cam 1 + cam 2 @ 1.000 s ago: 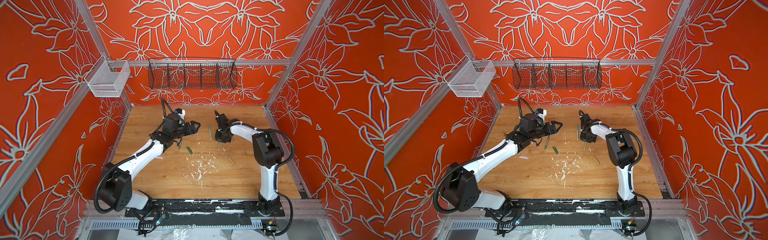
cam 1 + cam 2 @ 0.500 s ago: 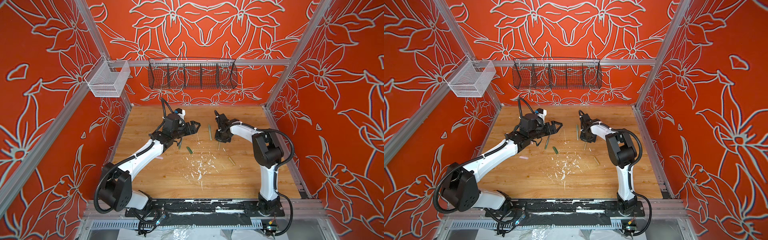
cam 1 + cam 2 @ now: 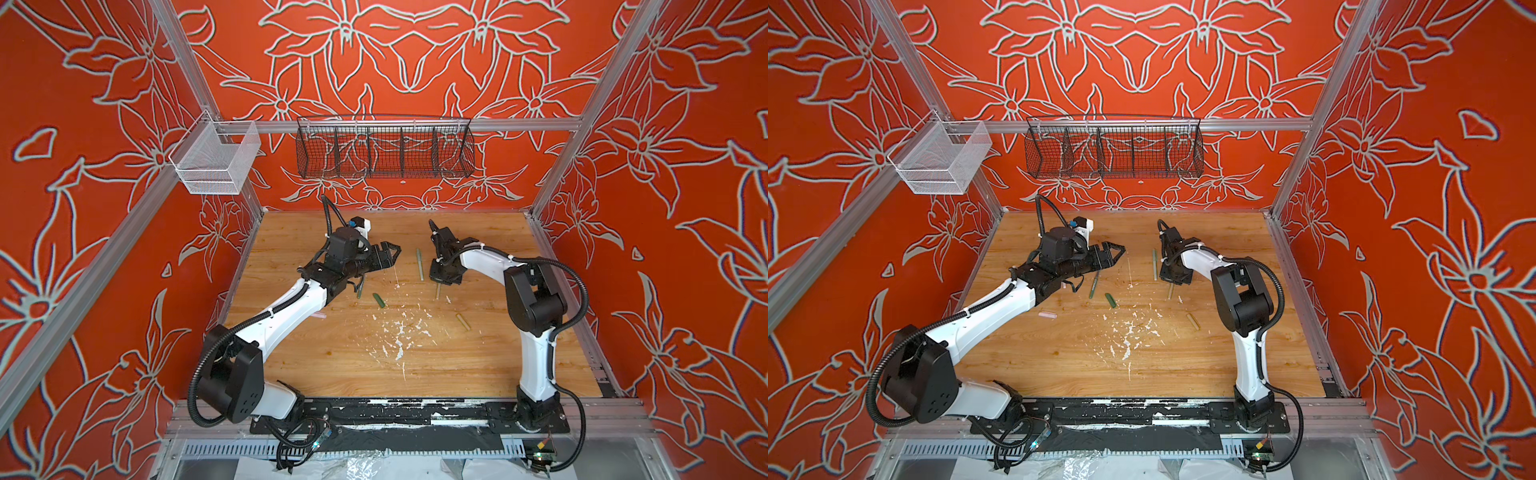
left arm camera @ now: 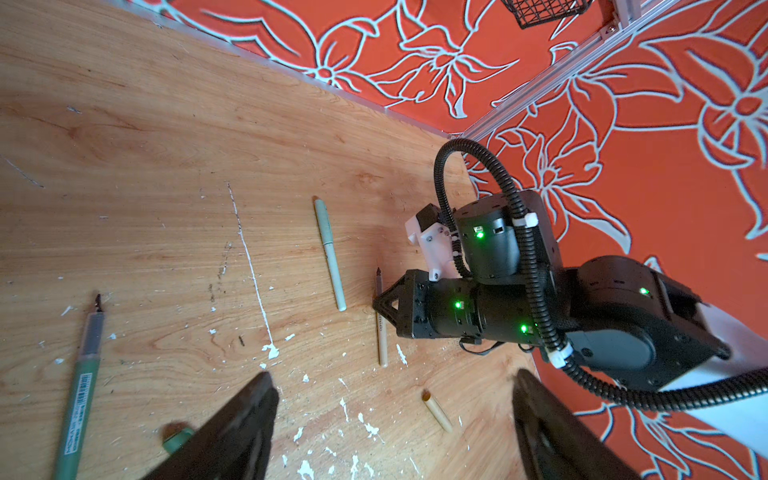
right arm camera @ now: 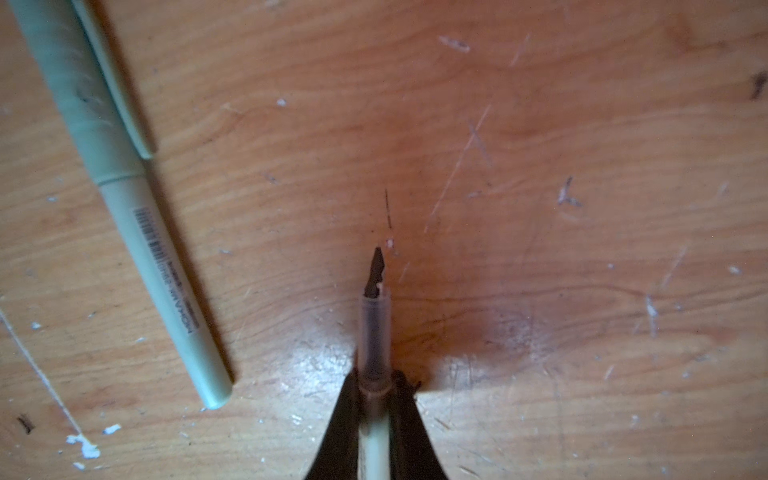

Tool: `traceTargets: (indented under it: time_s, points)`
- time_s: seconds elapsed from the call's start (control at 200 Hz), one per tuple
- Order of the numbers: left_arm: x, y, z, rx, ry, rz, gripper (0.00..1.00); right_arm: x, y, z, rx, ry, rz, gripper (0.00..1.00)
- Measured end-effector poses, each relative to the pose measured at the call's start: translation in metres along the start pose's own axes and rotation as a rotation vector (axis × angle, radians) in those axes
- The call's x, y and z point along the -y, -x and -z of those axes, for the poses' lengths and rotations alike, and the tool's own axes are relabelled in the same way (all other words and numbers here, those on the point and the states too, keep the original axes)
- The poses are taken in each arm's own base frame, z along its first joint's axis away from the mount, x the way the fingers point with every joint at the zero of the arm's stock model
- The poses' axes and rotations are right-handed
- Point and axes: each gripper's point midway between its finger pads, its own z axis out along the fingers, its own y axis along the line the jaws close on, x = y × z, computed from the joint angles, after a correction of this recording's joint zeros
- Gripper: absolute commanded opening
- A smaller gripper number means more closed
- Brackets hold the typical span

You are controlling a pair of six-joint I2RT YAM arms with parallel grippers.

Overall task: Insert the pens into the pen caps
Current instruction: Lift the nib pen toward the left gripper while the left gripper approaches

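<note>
Grip first: I see the right gripper (image 5: 374,386) clamped on the tan pen (image 5: 374,332), its fingers pinching the barrel just behind the clear collar, dark nib poking out ahead, low over the wooden table (image 5: 582,166); whether the pen is lifted I cannot tell; the light green pen (image 5: 124,199), cap already on, lies just beside it; the left gripper (image 4: 395,376) hangs with its jaws spread wide and nothing between them; the dark green pen (image 4: 83,374) lies bare-tipped near it, with the dark green cap (image 4: 176,440) close by; the tan cap (image 4: 436,409) sits apart from the tan pen; a pale pink cap (image 3: 1047,315) lies towards the left of the table in a top view.
</note>
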Motion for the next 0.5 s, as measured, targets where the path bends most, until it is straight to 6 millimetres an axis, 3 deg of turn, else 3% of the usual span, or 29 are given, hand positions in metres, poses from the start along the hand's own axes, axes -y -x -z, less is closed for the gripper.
traceTargets:
  time_s: [0.245, 0.5]
  points:
    - [0.000, 0.000, 0.000, 0.000, 0.000, -0.005, 0.87, 0.001, -0.002, 0.008, 0.024, 0.019, 0.009, 0.04]
    - [0.004, -0.001, 0.000, -0.010, -0.023, -0.016, 0.89, -0.003, 0.009, 0.048, 0.125, 0.086, 0.027, 0.03]
